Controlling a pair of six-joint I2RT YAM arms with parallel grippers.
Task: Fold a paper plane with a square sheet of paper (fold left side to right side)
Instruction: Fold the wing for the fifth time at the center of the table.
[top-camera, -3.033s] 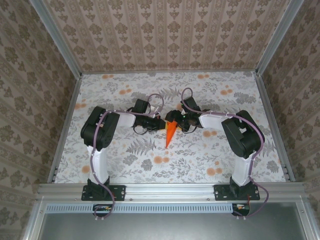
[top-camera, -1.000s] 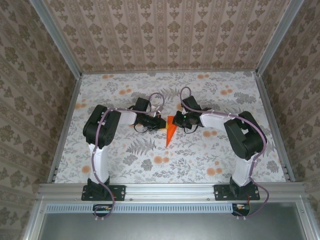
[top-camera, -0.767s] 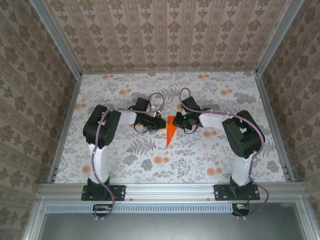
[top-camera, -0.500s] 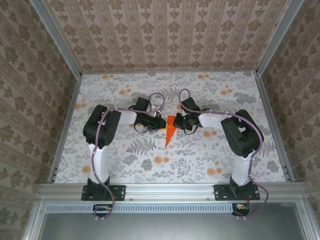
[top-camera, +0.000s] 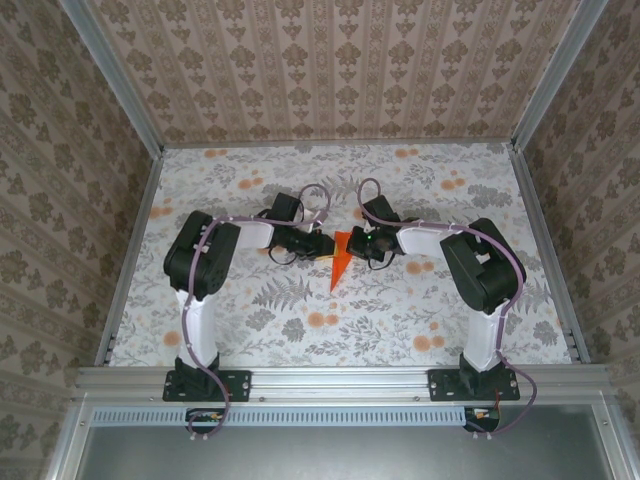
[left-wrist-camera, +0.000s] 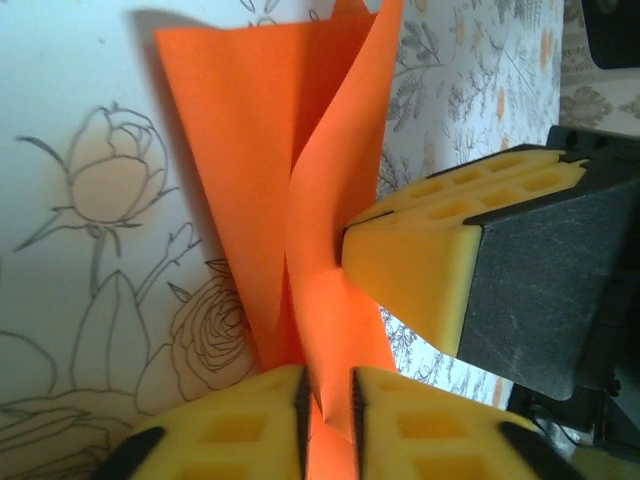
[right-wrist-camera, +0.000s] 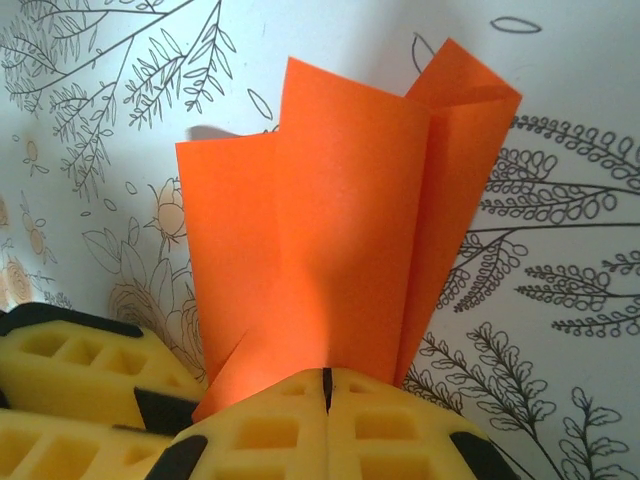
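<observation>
Paper plane sits at about the middle of the desk, well away from all four edges. It is a slim dart of bright orange, with its wide end toward the far edge and its tip toward the near edge where our arms are bolted. We cannot tell whether the tip touches the floral surface.

Our two grippers meet at the wide end, the left gripper from the left edge's side and the right gripper from the right edge's side.

On the right wrist camera, the right gripper is clenched. Its yellow pads press flat together on the bottom of the paper, which fans upward from them in several creased layers. A yellow finger of the other gripper shows just beside it.

On the left wrist camera, the left gripper has its jaws a little apart, with a fold of the orange paper in the narrow slot between them. One of the right gripper's fingers butts against the same fold from the side.
</observation>
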